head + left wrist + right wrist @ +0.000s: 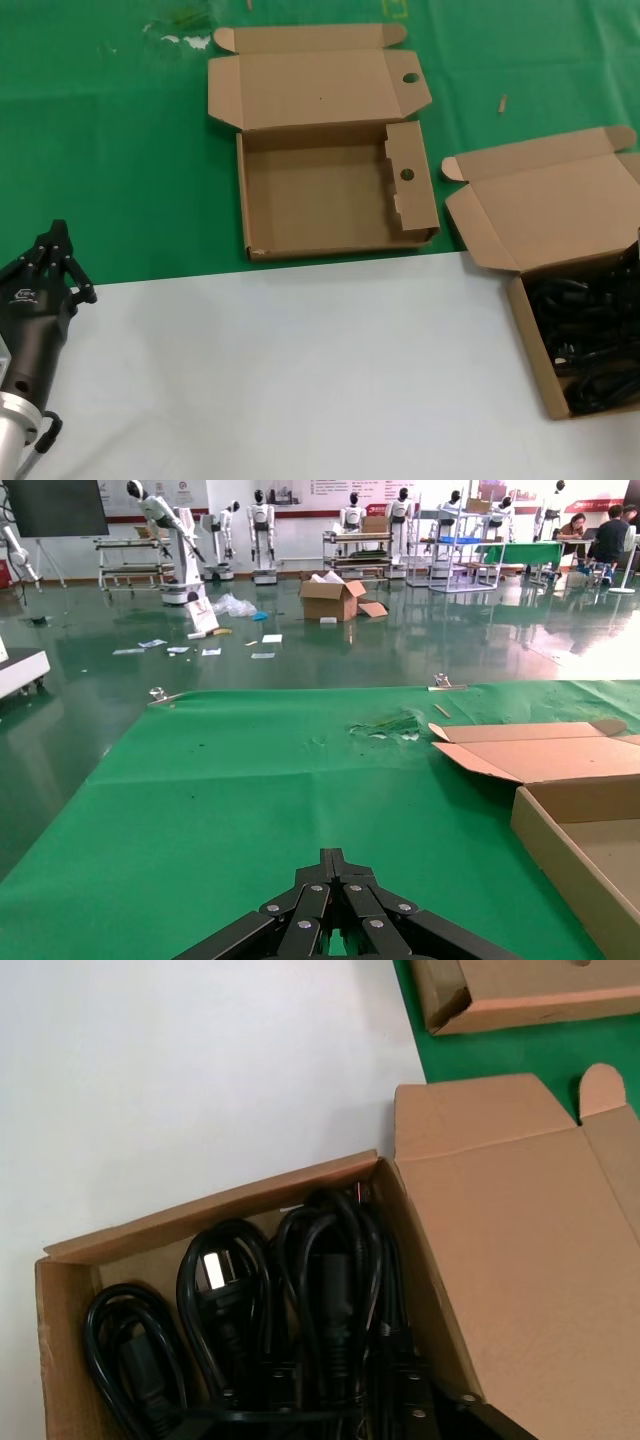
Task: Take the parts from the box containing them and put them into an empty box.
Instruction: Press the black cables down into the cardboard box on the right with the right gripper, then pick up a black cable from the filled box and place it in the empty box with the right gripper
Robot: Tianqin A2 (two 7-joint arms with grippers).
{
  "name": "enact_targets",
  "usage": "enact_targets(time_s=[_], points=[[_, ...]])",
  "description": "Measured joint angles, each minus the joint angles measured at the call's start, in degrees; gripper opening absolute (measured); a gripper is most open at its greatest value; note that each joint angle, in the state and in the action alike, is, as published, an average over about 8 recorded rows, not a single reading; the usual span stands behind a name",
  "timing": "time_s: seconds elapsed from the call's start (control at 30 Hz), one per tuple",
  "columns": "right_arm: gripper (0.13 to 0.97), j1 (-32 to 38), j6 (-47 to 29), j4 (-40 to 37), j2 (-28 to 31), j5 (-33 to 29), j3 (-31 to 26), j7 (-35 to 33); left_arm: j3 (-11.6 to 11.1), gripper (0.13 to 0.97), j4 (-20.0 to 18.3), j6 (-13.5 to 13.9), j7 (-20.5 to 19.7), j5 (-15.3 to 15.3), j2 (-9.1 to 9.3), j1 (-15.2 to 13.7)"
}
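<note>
The black power cords (590, 340) lie coiled in the plain cardboard box (527, 335) at the right, its lid (560, 205) folded back. In the right wrist view several cords (230, 1300) fill that box (210, 1210). My right gripper (345, 1365) is low inside it, fingers apart with a cord and plug between them. The empty box (320, 245) with round-holed flaps stands open on the green mat at the middle back, and its corner (570, 820) shows in the left wrist view. My left gripper (57, 240) is shut and empty at the near left; its closed tips (333, 857) point over the mat.
The near half of the table is a white surface (300, 370) and the far half a green mat (110, 150). Small scraps (185, 38) lie on the mat at the back left. The empty box's lid (310, 85) lies flat behind it.
</note>
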Motion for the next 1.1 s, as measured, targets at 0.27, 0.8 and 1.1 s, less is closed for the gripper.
enact_targets(time_s=[0.27, 0.8, 1.1], points=[[0.270, 0.2, -0.9, 1.3, 0.1, -0.5, -0.3, 1.7, 0.0, 0.140, 0.0, 0.0, 0.0, 0.0, 0.00, 0.0], [0.214, 6.8, -9.6, 10.3, 1.2, -2.3, -0.4, 10.1, 0.0, 0.140, 0.0, 0.0, 0.0, 0.0, 0.00, 0.0], [0.214, 16.2, -12.8, 13.9, -5.1, -3.0, -1.4, 14.6, 0.0, 0.140, 0.0, 0.0, 0.0, 0.0, 0.00, 0.0]])
